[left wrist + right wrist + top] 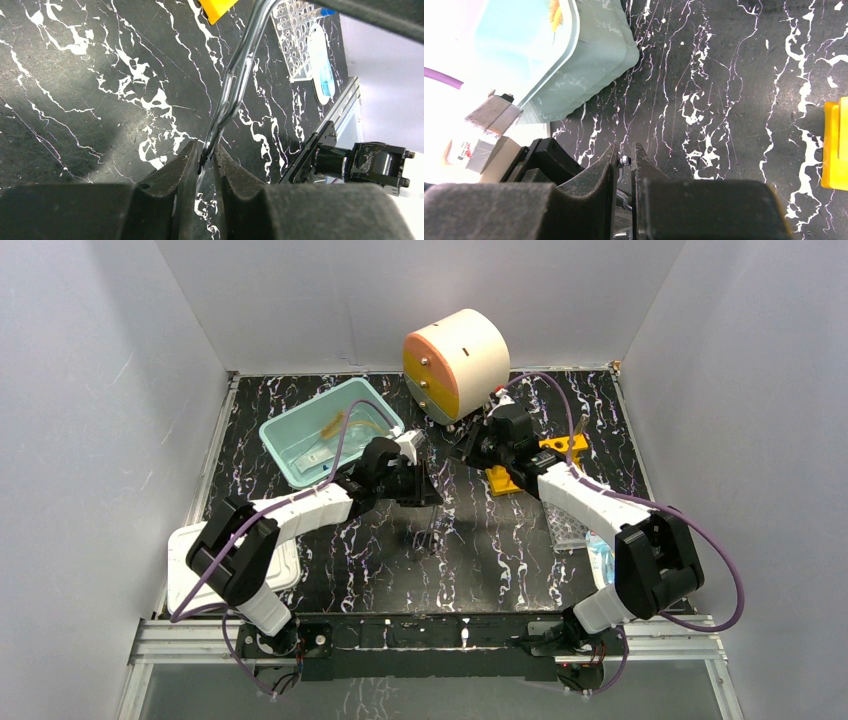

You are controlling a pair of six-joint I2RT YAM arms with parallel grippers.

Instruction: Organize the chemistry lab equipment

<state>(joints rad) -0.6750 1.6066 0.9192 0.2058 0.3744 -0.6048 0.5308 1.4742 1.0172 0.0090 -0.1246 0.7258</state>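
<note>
The left claw point(207, 165) is closing, its 2 fingers around the thin tip of the metal scissor-like forceps point(235, 85). From there the bent steel shaft runs up and away toward the right arm. The right claw point(625, 157) is closed. A small bright metal part is caught between its fingertips, apparently the other end of the same forceps.

The 2 claws meet over the middle of the black marbled worktop point(480, 550), so the forceps span the short gap between them. A teal bin point(594, 60) stands just to the left rear of them. It holds a yellowish item too blurred to name. The yellow holed rack point(570, 447) sits to the right, partly under the right arm. The clear well plate point(300, 45) lies nearer the front right edge. A cream and orange drum point(465, 360) stands at the back wall.
</note>
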